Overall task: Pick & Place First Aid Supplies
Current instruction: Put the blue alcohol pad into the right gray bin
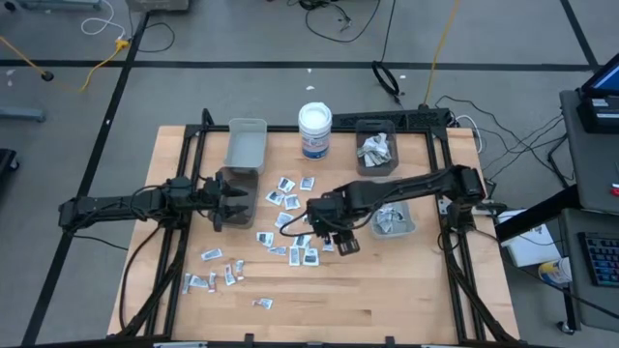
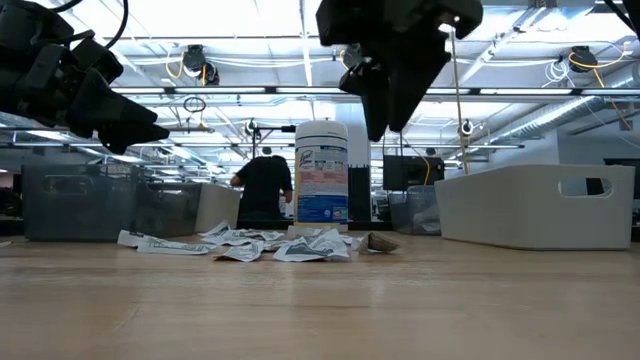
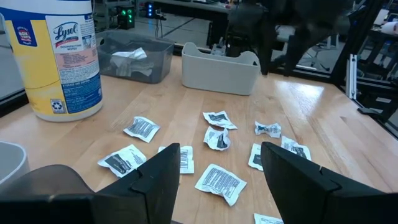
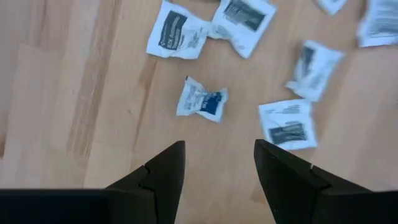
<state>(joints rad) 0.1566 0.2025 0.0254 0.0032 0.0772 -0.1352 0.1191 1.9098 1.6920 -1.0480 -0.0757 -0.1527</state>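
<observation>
Many small white first aid packets [image 1: 290,220] lie flat and scattered on the wooden table [image 1: 406,290], with more toward the near left [image 1: 215,278]. My right gripper [image 1: 338,242] hangs open above the middle cluster and points steeply down. In the right wrist view a crumpled blue-printed packet [image 4: 201,101] lies just ahead of the gripper's [image 4: 217,163] fingers, untouched. My left gripper [image 1: 248,203] waits open at the table's left, held nearly level above the wood. It looks across the packets [image 3: 219,182].
A white wipes tub [image 1: 315,130] stands at the far middle. A grey bin [image 1: 247,145] sits at the far left, with a dark bin [image 1: 237,182] by my left gripper. A dark bin [image 1: 375,145] and a pale bin [image 1: 392,222] at the right hold packets. A person [image 2: 265,185] stands beyond the table.
</observation>
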